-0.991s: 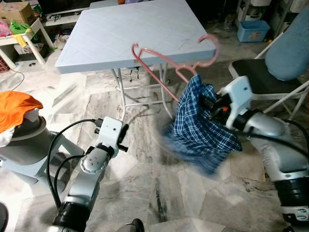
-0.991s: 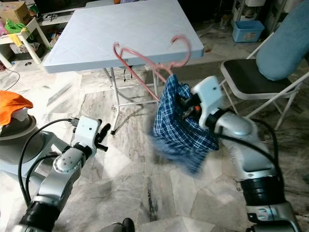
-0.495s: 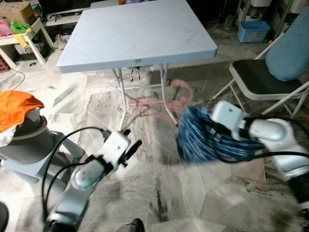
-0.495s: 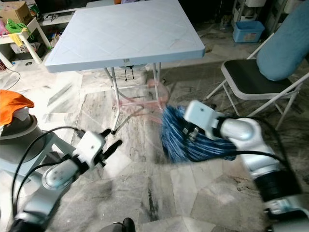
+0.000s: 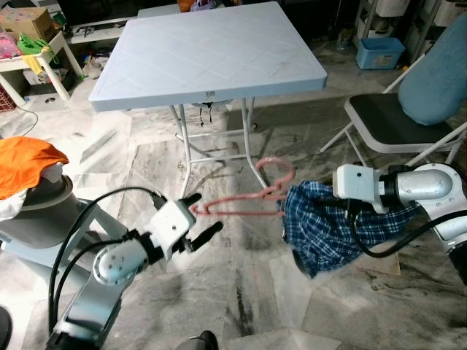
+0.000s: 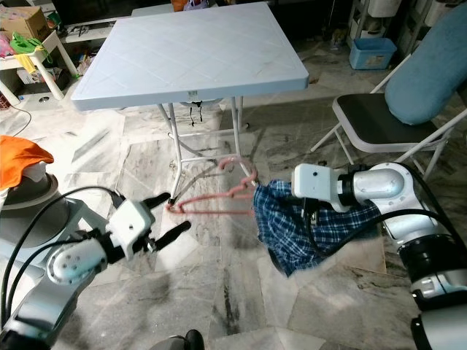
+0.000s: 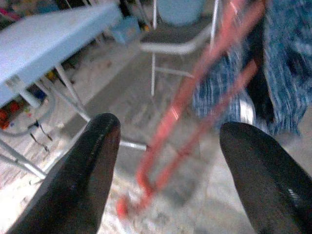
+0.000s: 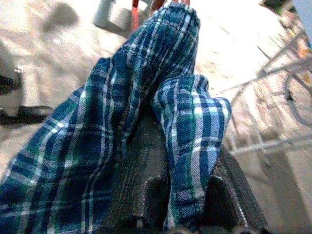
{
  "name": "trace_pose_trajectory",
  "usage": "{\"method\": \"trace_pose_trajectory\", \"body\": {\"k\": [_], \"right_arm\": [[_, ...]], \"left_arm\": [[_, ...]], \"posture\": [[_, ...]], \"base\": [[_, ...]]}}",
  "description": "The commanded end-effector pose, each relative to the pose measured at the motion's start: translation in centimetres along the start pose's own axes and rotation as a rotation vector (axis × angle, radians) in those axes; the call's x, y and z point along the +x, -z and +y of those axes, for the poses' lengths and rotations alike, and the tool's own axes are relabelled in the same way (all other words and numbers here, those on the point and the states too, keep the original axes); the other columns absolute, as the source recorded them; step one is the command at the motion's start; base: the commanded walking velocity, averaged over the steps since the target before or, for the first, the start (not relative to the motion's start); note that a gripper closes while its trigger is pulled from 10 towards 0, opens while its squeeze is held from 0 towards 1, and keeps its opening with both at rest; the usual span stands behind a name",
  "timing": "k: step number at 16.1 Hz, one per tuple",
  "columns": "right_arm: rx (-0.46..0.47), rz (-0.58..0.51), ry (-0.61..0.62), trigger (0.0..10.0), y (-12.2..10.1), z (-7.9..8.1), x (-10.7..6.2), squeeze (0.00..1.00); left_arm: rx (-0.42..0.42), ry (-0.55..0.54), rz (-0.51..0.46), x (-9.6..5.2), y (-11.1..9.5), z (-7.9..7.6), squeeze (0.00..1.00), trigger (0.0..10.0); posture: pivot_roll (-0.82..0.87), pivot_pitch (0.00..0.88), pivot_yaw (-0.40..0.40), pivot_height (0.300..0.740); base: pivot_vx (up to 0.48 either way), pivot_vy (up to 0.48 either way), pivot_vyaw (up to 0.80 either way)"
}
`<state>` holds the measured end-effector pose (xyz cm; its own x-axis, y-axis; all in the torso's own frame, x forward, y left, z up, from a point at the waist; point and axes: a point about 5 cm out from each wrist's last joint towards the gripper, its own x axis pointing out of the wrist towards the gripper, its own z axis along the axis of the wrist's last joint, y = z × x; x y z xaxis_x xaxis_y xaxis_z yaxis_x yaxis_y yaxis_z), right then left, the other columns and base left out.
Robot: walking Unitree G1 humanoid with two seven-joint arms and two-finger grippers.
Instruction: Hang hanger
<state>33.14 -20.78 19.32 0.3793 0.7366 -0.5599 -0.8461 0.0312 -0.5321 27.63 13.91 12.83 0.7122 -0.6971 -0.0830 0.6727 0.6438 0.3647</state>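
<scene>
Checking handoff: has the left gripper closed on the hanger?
No, the left gripper is open, its fingers apart on either side of the pink hanger.

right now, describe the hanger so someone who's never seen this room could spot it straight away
Start at the pale blue folding table and look down at the marble floor in front of it. Between the two silver arms a thin pink hanger lies level in the air, one end draped in blue plaid cloth gripped by the right gripper, the other end near the open left gripper. It is the one pink wire shape there.

No legible text or labels
</scene>
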Motion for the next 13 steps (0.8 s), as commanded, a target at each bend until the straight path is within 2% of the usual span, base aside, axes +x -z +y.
{"method": "trace_pose_trajectory", "body": {"k": [1, 7, 8, 9, 10, 11, 12, 13], "right_arm": [[-0.031, -0.071, -0.067, 10.0, -1.4, 0.1, 0.5, 0.0], [-0.034, -0.168, -0.105, 10.0, -2.6, -0.2, -0.5, 0.0], [-0.033, -0.173, -0.118, 10.0, -2.7, -0.1, -0.6, 0.0], [-0.035, -0.179, -0.126, 10.0, -2.9, -0.1, -0.7, 0.0], [-0.033, -0.189, -0.123, 10.0, -3.1, -0.2, -0.6, 0.0], [-0.033, -0.194, -0.126, 10.0, -3.2, -0.2, -0.6, 0.0], [-0.032, -0.201, -0.132, 10.0, -3.4, -0.2, -0.5, 0.0], [-0.031, -0.208, -0.138, 10.0, -3.6, -0.1, -0.5, 0.0]], "left_arm": [[0.009, -0.012, -0.014, 0.0, -0.4, 0.8, 1.0, 10.0], [-0.044, 0.1, -0.004, 0.5, -0.2, 0.5, 1.0, 10.0], [-0.066, 0.132, -0.013, 0.7, -0.3, 0.4, 0.59, 10.0], [-0.096, 0.149, -0.026, 1.0, -0.5, 0.5, 0.0, 10.0], [-0.161, 0.174, -0.029, 1.3, -0.6, 0.6, 0.0, 10.0], [-0.192, 0.21, -0.028, 1.4, -0.6, 0.6, 0.0, 7.7], [-0.185, 0.256, -0.018, 1.5, -0.6, 0.7, 0.0, 3.6], [-0.182, 0.284, -0.009, 1.6, -0.5, 0.9, 0.0, 2.9]], "posture": [[-0.07, 0.11, 0.085, 0.74], [-0.08, 0.111, 0.093, 0.74], [-0.08, 0.111, 0.093, 0.74], [-0.08, 0.113, 0.093, 0.74], [-0.08, 0.112, 0.094, 0.74], [-0.09, 0.112, 0.095, 0.74], [-0.09, 0.112, 0.096, 0.74], [-0.09, 0.112, 0.098, 0.74]], "base": [[0.0, 0.0, 0.0], [0.0, 0.0, 0.0], [0.0, 0.0, 0.0], [0.0, 0.0, 0.0], [0.0, 0.0, 0.0], [0.0, 0.0, 0.0], [0.0, 0.0, 0.0], [0.0, 0.0, 0.0]]}}
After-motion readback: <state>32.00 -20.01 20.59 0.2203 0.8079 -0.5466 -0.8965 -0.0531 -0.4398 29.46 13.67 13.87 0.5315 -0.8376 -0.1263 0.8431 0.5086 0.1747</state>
